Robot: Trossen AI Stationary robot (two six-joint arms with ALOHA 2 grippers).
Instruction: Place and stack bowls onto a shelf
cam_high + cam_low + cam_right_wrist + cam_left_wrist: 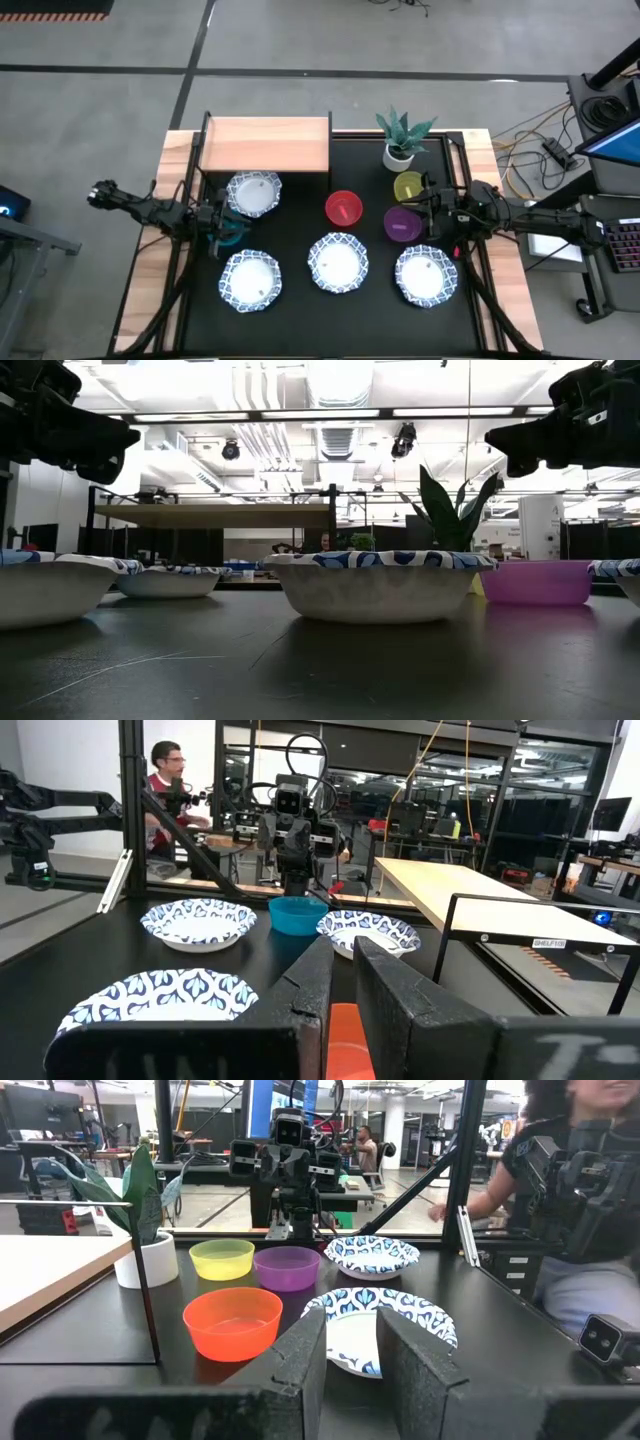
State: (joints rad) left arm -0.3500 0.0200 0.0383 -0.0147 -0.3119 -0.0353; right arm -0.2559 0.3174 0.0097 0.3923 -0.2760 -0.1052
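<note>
Four white bowls with blue rims stand on the black table [300, 235]: one near the shelf [253, 193] and three in a near row [251, 279], [338, 263], [425, 276]. The red bowl [344, 209], purple bowl [403, 224] and yellow-green bowl [408, 186] stand between them. The wooden shelf [265, 145] is bare, at the far left. My left gripper [226, 224] [352, 1320] hovers at the left, slightly open and holding nothing. My right gripper [426, 212] [345, 945] hovers by the purple bowl, narrowly open and holding nothing.
A small white pot with a green plant [400, 142] stands right of the shelf. A teal bowl-like thing [298, 915] sits under my left gripper. A black frame [205, 150] rims the table. People show beyond the table in both wrist views.
</note>
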